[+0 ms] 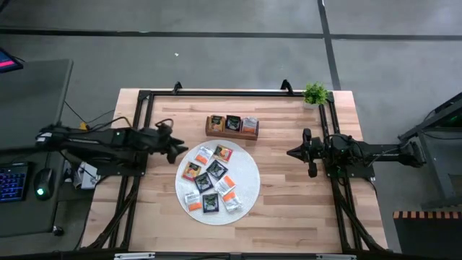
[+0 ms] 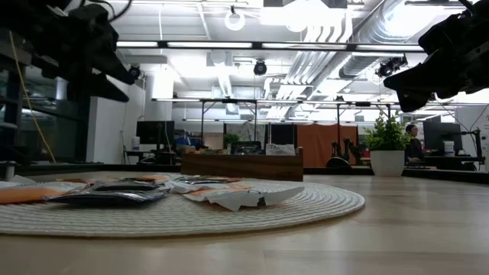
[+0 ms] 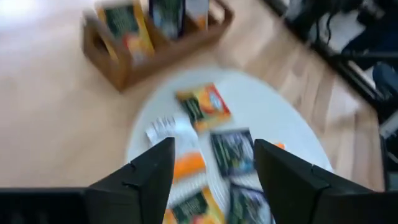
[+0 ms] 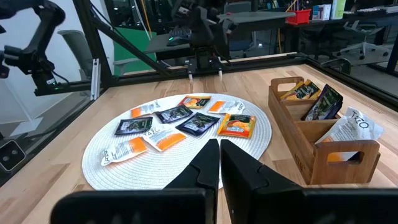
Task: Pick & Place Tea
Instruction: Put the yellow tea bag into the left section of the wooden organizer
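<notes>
Several small tea sachets, black, orange and white, lie flat on the round white mat at the table's middle. Three more stand in the brown wooden tray beyond the mat's far edge. My left gripper hovers open at the mat's left edge. In the left wrist view its fingers stand above the sachets, apart from them. My right gripper waits shut to the right of the mat, above the table, with the mat and tray ahead of it.
A black metal frame runs along the table's far edge and both sides. A small potted plant stands at the far right corner. Bare wood lies between the mat and the right arm and along the near edge.
</notes>
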Tool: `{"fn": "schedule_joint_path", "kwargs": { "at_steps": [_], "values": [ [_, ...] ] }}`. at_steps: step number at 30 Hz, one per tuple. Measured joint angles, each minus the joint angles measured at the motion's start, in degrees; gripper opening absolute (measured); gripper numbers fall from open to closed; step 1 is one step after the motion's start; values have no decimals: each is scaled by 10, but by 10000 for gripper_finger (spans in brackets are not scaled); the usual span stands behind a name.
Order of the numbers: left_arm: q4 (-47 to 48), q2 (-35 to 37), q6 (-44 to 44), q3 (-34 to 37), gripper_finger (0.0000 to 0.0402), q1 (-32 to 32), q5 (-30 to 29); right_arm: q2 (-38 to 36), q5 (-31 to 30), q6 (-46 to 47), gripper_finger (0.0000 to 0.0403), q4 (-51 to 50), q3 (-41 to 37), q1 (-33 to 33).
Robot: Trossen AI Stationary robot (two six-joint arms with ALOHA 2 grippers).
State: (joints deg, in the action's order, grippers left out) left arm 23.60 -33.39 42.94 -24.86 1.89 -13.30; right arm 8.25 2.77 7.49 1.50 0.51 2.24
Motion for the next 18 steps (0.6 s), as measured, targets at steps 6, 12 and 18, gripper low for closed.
{"fn": "schedule_joint_path", "kwargs": {
  "at_steps": [6,12,18],
  "values": [
    [43,-87,115,-20,221,0,111,0,0,0,12,0,0,0],
    [85,-146,154,-20,221,0,175,0,0,0,12,0,0,0],
    [92,-158,145,-12,221,-1,184,0,0,0,12,0,0,0]
  ]
}}
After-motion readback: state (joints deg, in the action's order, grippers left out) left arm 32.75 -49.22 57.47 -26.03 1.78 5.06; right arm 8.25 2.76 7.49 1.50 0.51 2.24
